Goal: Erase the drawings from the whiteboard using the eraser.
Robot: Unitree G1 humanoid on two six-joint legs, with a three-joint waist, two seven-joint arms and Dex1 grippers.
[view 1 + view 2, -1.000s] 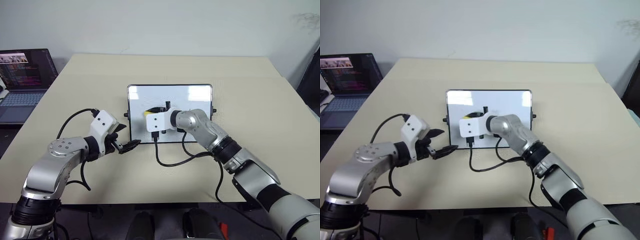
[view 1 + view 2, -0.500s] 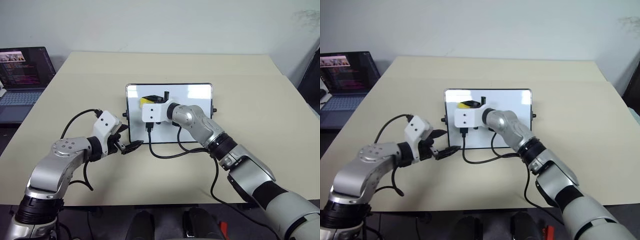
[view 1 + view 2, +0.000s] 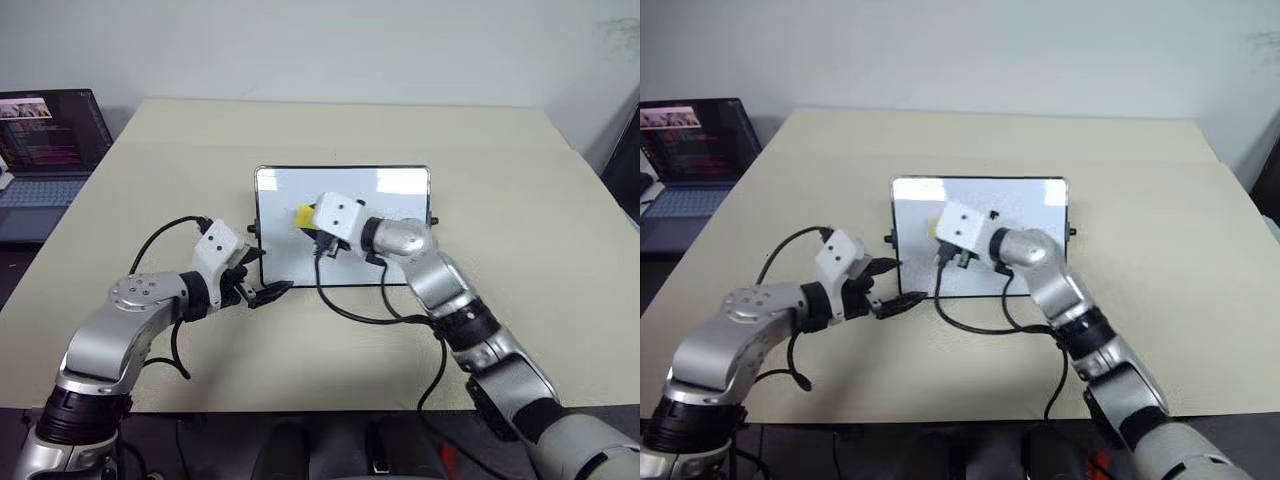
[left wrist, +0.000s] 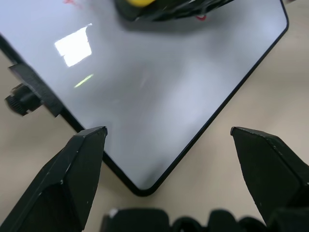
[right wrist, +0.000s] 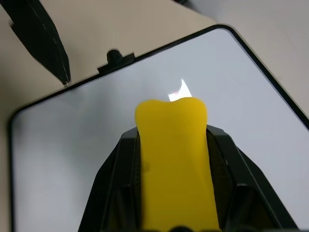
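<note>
The whiteboard (image 3: 390, 240) lies flat in the middle of the table, white with a thin black frame. My right gripper (image 3: 308, 219) is shut on the yellow eraser (image 3: 302, 215) over the board's left half. In the right wrist view the eraser (image 5: 174, 159) sits between the two black fingers; I cannot tell whether it touches the board. Traces of the red drawings (image 4: 200, 18) show beside the eraser. My left gripper (image 3: 262, 277) stands open at the board's near left corner, one finger (image 4: 72, 169) on each side of the corner.
An open laptop (image 3: 45, 130) stands at the table's far left edge. Black cables loop from both wrists onto the beige table (image 3: 520, 230) in front of the board. A small black knob (image 4: 19, 99) sticks out from the board's left side.
The right gripper swept the eraser toward the board's far left, then came back right and rose, its wrist rolling. The left gripper stayed at the board's corner.
</note>
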